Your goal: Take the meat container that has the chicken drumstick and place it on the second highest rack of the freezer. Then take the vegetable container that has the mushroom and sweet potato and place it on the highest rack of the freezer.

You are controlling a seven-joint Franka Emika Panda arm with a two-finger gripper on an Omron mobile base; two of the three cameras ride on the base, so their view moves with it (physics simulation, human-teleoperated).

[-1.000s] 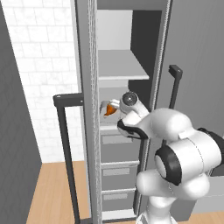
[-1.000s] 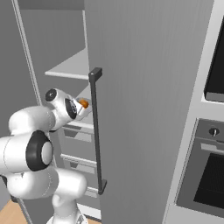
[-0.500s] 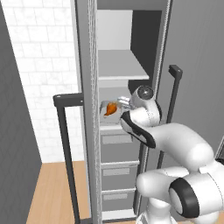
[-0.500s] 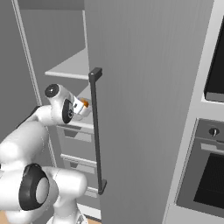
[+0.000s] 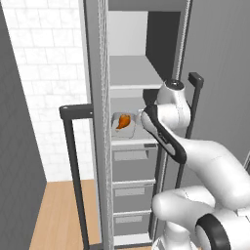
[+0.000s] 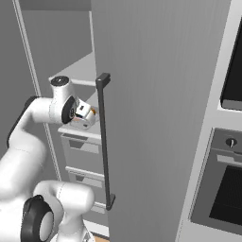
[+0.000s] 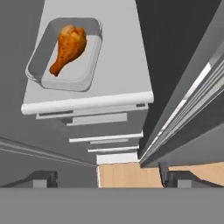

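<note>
The meat container, a shallow grey tray, lies on the second highest rack of the open freezer. It holds the orange-brown chicken drumstick and also shows in the left base view as the container. My gripper hangs open and empty, pulled back from the rack's front edge and apart from the tray. In the right base view the gripper sits just in front of that rack. The highest rack is bare. The vegetable container, mushroom and sweet potato are out of view.
The freezer door stands open on the left of my hand, with its dark bar handle. Grey drawers sit below the racks. A second dark bar handle stands to the right. The black oven is further right.
The hand has drawn back and to the right, away from the tray. The container with the drumstick stays on the second rack, and the jaws stay open.
</note>
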